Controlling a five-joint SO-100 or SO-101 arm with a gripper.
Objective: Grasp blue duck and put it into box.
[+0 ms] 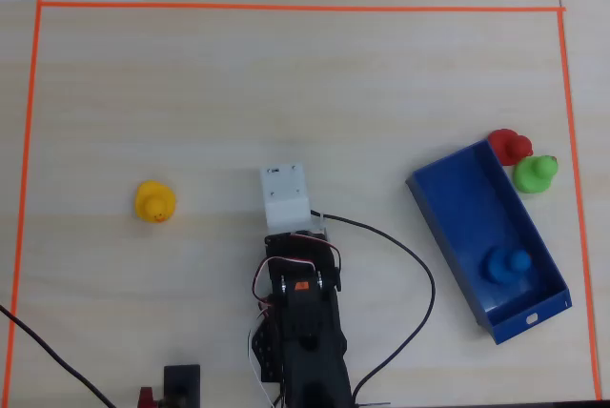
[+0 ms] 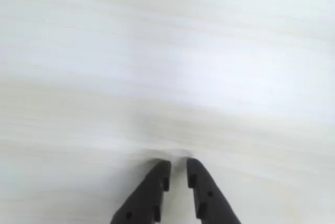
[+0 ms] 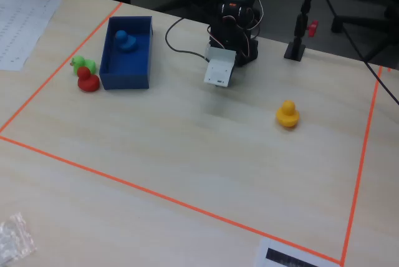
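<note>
Nearly closed and empty over bare table, my black 2-finger claw seems finished: the small blue rubber duck sits off to its side in the long blue low-walled box.

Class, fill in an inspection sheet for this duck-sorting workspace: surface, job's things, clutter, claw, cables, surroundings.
Surface: pale wood table bordered by orange tape.
Job's things: blue duck lies inside the box.
Clutter: yellow duck alone at overhead left; red duck and green duck just outside the box's far end.
Claw: claw empty, jaws nearly together, above bare table.
Cables: black cable loops beside the arm base.
Surroundings: printed paper, plastic bag, black stand.
</note>
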